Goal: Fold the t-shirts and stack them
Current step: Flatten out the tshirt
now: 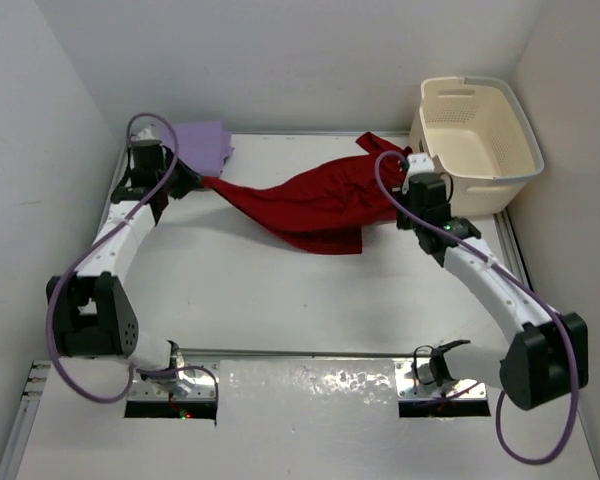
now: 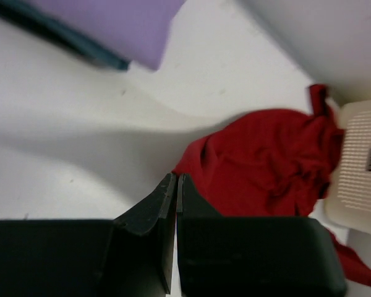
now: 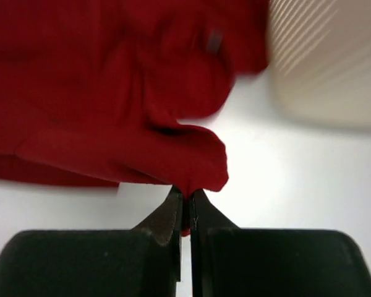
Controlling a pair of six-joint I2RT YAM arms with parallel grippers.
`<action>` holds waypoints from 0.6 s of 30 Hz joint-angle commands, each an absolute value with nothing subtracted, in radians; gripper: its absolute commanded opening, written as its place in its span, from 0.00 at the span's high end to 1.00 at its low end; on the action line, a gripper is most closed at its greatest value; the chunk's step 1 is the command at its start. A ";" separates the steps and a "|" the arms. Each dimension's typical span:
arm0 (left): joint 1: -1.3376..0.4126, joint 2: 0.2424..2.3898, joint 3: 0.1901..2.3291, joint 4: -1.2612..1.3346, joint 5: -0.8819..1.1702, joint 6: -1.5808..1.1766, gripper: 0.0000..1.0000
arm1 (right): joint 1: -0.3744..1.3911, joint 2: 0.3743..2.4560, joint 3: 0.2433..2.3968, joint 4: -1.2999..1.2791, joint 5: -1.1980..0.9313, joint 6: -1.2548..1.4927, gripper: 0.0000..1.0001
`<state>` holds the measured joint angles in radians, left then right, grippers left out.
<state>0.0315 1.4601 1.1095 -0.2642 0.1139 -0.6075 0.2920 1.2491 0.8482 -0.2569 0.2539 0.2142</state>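
Note:
The red t-shirt is held across the back of the table between both grippers. My left gripper is shut, and the shirt's left corner is drawn to a point at its tips. My right gripper is shut on a fold of the red t-shirt, with cloth showing between its jaws. The lavender t-shirt lies folded at the back left. In the left wrist view the lavender t-shirt sits on a teal-blue one, of which only the edge shows.
A cream laundry basket stands at the back right, just behind my right gripper and touching the red cloth. It also shows in the left wrist view and the right wrist view. White walls close in the table on three sides.

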 commanded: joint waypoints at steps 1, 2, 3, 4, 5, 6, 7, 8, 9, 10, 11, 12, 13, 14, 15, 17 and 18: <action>0.028 1.335 1.213 -0.201 0.097 -0.612 1.00 | 0.282 1.152 0.968 -0.161 0.403 0.118 1.00; 0.028 1.294 1.232 -0.187 0.098 -0.606 1.00 | 0.281 1.141 1.024 -0.160 0.422 0.085 1.00; 0.026 1.270 1.248 -0.178 0.097 -0.603 1.00 | 0.279 1.129 1.055 -0.160 0.445 0.071 1.00; 0.026 1.226 1.284 -0.167 0.098 -0.586 1.00 | 0.278 1.103 1.081 -0.156 0.481 0.051 1.00; 0.026 1.204 1.305 -0.173 0.078 -0.580 1.00 | 0.278 1.091 1.133 -0.156 0.498 0.034 1.00; 0.026 1.187 1.330 -0.190 0.060 -0.572 1.00 | 0.279 1.077 1.159 -0.155 0.515 0.006 1.00; 0.026 1.148 1.376 -0.201 0.048 -0.549 1.00 | 0.279 1.063 1.182 -0.152 0.541 -0.035 1.00; 0.026 1.126 1.397 -0.224 0.017 -0.545 1.00 | 0.278 1.034 1.224 -0.150 0.551 -0.054 1.00; 0.026 1.105 1.414 -0.229 0.006 -0.540 1.00 | 0.278 1.022 1.248 -0.147 0.554 -0.089 1.00; 0.026 1.059 1.443 -0.230 0.005 -0.529 1.00 | 0.278 1.011 1.271 -0.152 0.554 -0.107 1.00; 0.026 1.034 1.459 -0.236 -0.008 -0.528 1.00 | 0.278 0.991 1.323 -0.153 0.546 -0.135 1.00; 0.026 1.011 1.472 -0.242 -0.030 -0.525 1.00 | 0.278 0.983 1.354 -0.159 0.537 -0.149 1.00; 0.026 0.964 1.508 -0.262 -0.041 -0.519 1.00 | 0.278 0.979 1.386 -0.182 0.522 -0.159 1.00; 0.026 0.944 1.529 -0.277 -0.079 -0.514 1.00 | 0.278 0.971 1.450 -0.195 0.494 -0.181 1.00; 0.026 0.925 1.576 -0.297 -0.106 -0.508 1.00 | 0.278 0.968 1.491 -0.236 0.476 -0.192 1.00; 0.026 0.882 1.635 -0.365 -0.162 -0.489 1.00 | 0.278 0.957 1.586 -0.270 0.421 -0.218 1.00; 0.026 0.871 1.688 -0.382 -0.170 -0.482 1.00 | 0.278 0.948 1.621 -0.309 0.398 -0.227 1.00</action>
